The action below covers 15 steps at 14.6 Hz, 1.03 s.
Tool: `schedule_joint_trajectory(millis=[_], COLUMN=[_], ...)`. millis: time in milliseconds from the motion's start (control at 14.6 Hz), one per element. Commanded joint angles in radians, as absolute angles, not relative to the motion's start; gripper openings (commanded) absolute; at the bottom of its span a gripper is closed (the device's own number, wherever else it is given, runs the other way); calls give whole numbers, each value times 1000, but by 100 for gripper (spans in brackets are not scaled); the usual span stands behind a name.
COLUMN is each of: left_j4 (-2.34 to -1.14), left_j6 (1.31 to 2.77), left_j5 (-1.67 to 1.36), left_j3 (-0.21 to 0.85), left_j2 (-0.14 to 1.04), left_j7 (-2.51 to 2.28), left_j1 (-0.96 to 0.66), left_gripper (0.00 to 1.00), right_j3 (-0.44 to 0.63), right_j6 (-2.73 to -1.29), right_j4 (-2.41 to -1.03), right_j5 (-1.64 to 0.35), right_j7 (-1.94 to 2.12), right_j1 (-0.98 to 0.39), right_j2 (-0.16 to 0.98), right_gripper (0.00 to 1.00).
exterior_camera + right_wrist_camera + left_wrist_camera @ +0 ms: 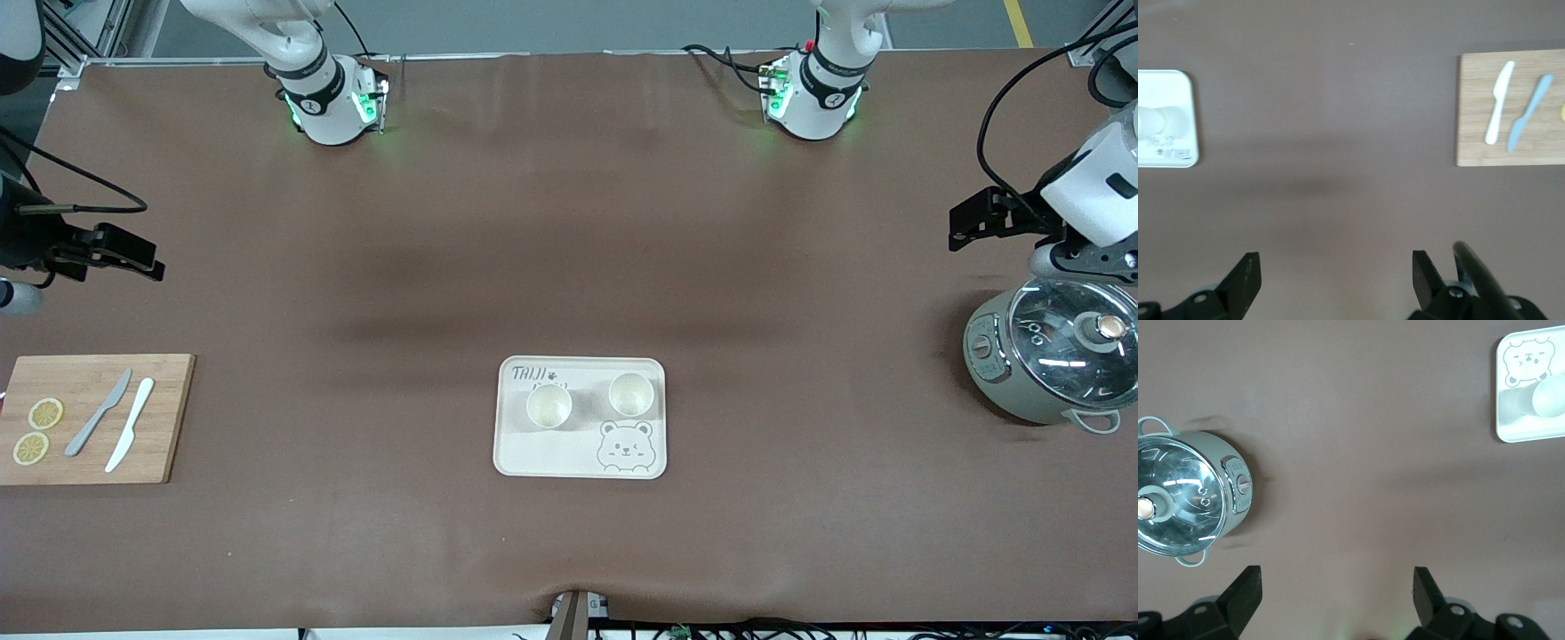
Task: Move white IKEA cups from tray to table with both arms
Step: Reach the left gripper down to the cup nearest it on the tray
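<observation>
Waiting wide-jawed at opposite table ends, left gripper [1335, 600] and right gripper [1335, 283] are well clear of the close-set white IKEA cups [548, 406] near the tray [542, 458] farther rim

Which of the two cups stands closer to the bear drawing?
The cup toward the left arm's end of the tray, directly above the bear; the other cup stands beside it.

Brown table [569, 222], cream tray [580, 462], wooden cutting board [164, 418], lidded pot [1005, 373]

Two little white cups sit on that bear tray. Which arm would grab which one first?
Neither is clearly closer. Probably the left end effector, open above the pot, suits the cup toward its end; the right end effector, open near the cutting board, suits the other cup.
</observation>
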<state>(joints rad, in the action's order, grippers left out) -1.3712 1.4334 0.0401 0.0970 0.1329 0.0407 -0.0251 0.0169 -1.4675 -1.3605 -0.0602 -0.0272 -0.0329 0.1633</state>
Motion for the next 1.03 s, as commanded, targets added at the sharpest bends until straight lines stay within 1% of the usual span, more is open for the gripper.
schedule_joint_trajectory(millis=[0,137,274,342,411,479,753,958], left_j4=[-1371,-1371,-1373,-1373,-1370,-1365,-1364,-1362], left_j6=[1440,1446,1527,1558,1563,1587,1736,1842], left_j5=[37,9,-12,3,14,31,43,54], left_j3=[97,100,110,144,170,179,179,167], left_j2=[132,133,185,219,256,287,380,451], left_j7=[28,43,26,2,-53,-99,-228,-316], left_j1=[-26,-25,-35,-46,-51,-69,-167,-247], left_gripper=[100,100,100,100,100,100,100,100], right_j3=[18,23,29,28,26,22,21,18], right_j6=[-1450,-1448,-1437,-1434,-1416,-1369,-1362,-1379], right_j4=[-1335,-1330,-1333,-1335,-1339,-1338,-1330,-1327], right_j5=[-69,-66,-52,-63,-63,-57,-35,-49], right_j7=[-58,-49,-45,-41,-22,-21,-28,-29], right_j1=[-96,-95,-77,-57,-58,-67,-129,-127], right_j2=[163,161,163,163,163,163,161,161], right_gripper=[100,100,100,100,100,100,100,100])
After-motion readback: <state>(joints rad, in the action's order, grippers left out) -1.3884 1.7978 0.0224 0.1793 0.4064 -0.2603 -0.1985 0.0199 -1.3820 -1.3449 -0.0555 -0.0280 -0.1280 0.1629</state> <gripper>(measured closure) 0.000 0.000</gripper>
